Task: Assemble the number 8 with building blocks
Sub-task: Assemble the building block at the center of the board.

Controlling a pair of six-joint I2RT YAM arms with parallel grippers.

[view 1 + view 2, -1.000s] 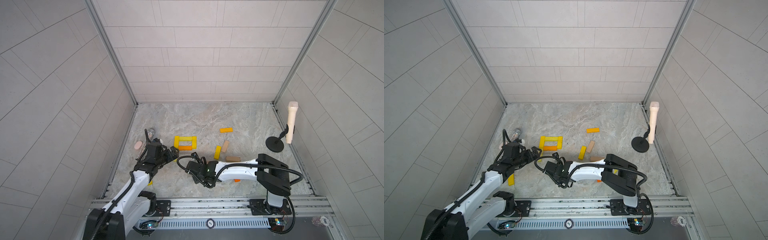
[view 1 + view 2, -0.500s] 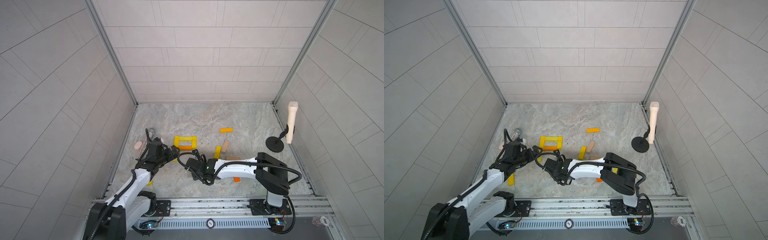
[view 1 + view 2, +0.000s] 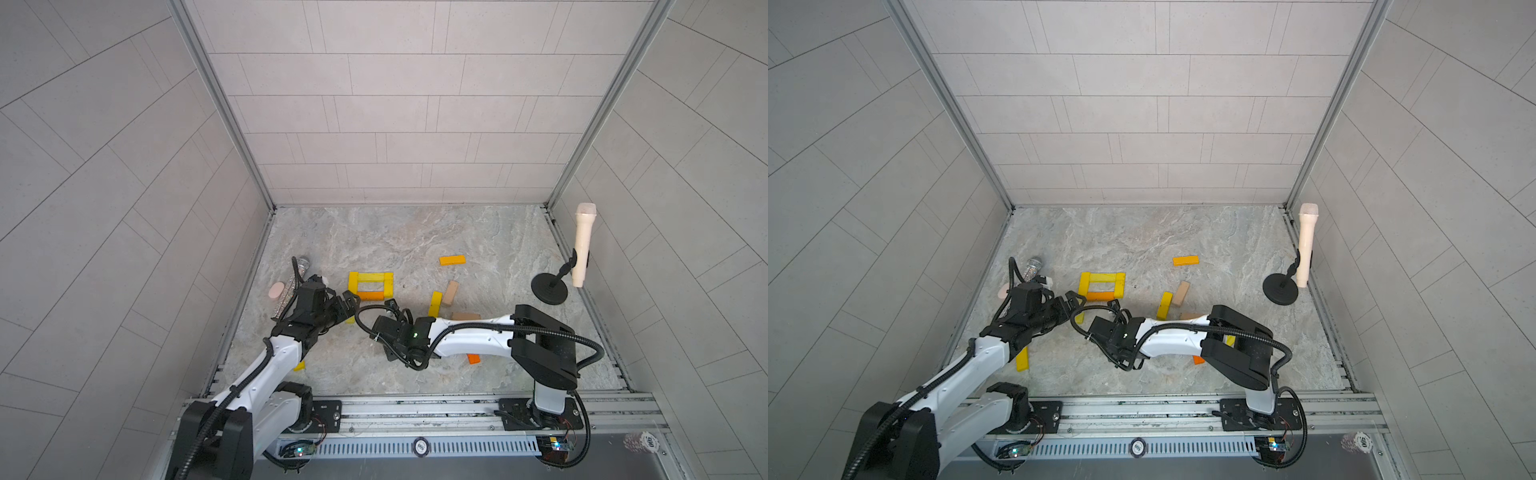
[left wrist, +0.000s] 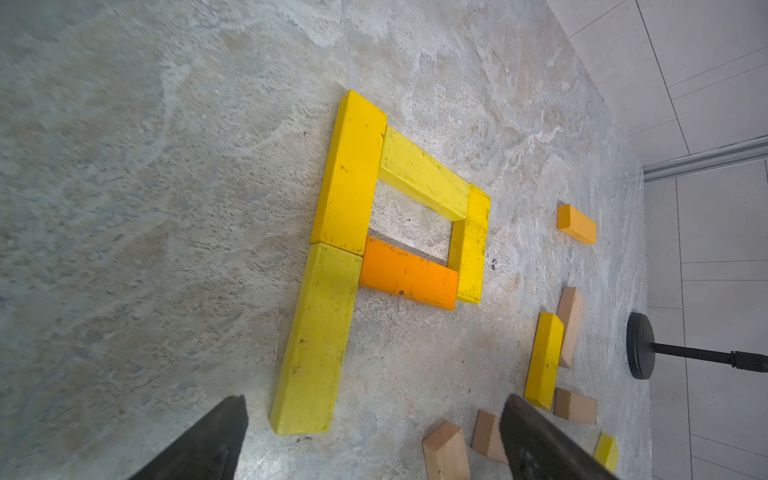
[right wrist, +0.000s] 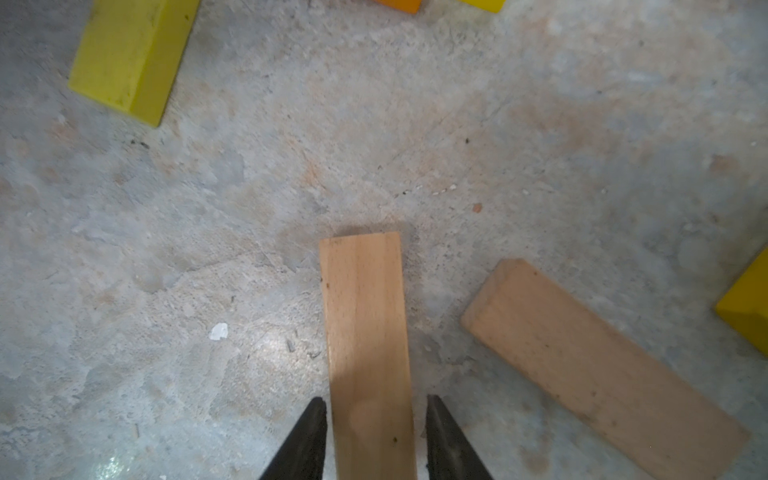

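Observation:
Three yellow blocks and an orange block (image 4: 409,278) form a closed square (image 3: 371,284) on the marble floor. A fifth, yellow block (image 4: 316,336) runs on from the square's left side. My left gripper (image 4: 374,401) hovers wide open over that block's near end, holding nothing. My right gripper (image 5: 376,401) straddles a tan block (image 5: 368,332) that lies flat on the floor. A thin gap shows on each side of it, so the gripper is open. In both top views the right gripper (image 3: 1113,309) hides this block.
A second tan block (image 5: 594,374) lies just beside the right gripper. Loose orange (image 3: 452,260), yellow (image 3: 435,304) and tan (image 3: 450,293) blocks are scattered to the right. A silver microphone (image 3: 291,291) and pink oval (image 3: 276,289) lie by the left wall. A cream microphone (image 3: 582,249) on its stand is at the right.
The right gripper's fingers have come slightly apart off the tan block. Both arms have barely shifted, and the left gripper has stayed wide open.

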